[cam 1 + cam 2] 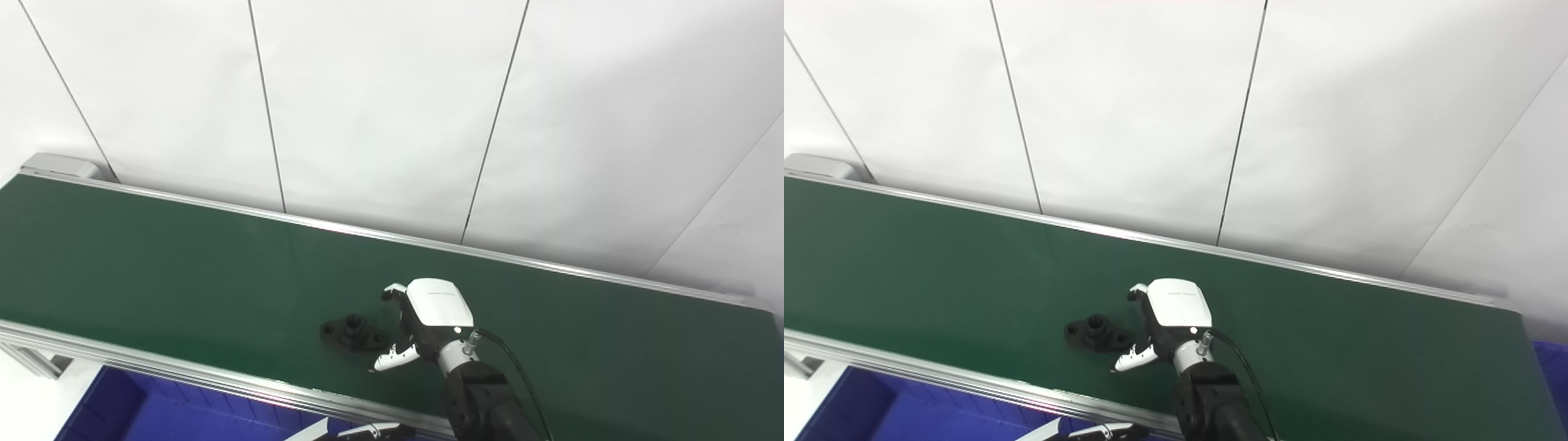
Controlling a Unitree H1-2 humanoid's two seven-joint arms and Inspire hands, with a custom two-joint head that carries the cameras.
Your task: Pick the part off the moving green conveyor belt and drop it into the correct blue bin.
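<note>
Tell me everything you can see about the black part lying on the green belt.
The black part is a small matte piece, plastic or metal by its look, with a flat elongated base, a raised round collar in the middle and a hole near each end. It lies flat on the green belt, toward the near edge. The right hand is open just to its right, fingers spread toward it; whether they touch it cannot be told.
</note>
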